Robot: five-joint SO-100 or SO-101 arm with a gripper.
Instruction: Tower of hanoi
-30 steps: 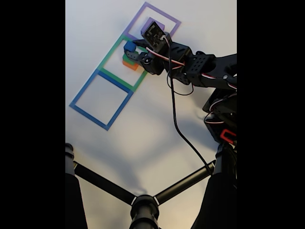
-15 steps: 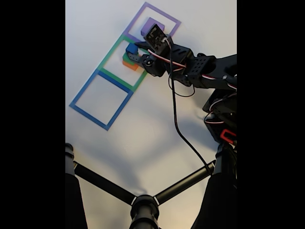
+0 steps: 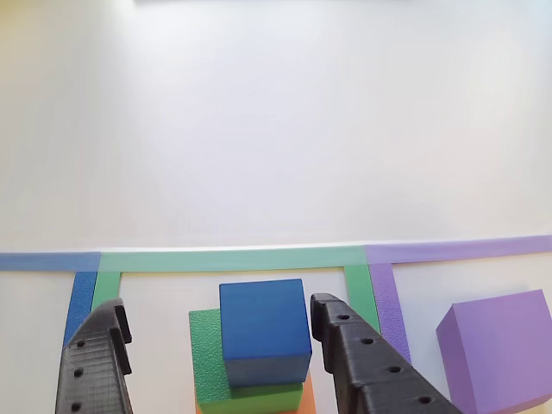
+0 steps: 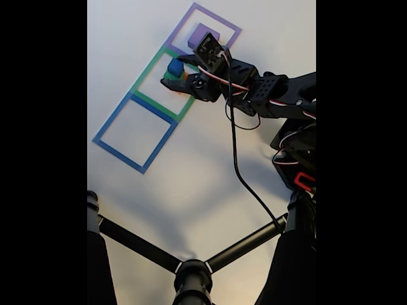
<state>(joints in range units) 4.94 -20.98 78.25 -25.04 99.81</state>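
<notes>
In the other view the small blue cube (image 3: pixel 263 332) sits on top of the green cube (image 3: pixel 207 354), with an orange block (image 3: pixel 297 402) just showing beneath. My gripper (image 3: pixel 217 307) is open, one black finger on each side of the blue cube and not touching it. The purple slab (image 3: pixel 500 354) lies apart to the right. In the fixed view the gripper (image 4: pixel 175 70) straddles the blue cube (image 4: pixel 175 65) inside the green tape square, and the purple slab (image 4: pixel 202 33) lies in the purple tape square.
Three tape squares lie in a row: purple (image 4: pixel 230 27), green (image 4: pixel 145 71), blue (image 4: pixel 135 160). The arm's body (image 4: pixel 286 95) and a black cable (image 4: pixel 235 159) occupy the right side. Black tripod legs (image 4: pixel 191 273) cross the bottom of the fixed view.
The gripper has opened its fingers and let go of the blue cube on the stack. The blue cube has shifted slightly; the other blocks have not moved.
</notes>
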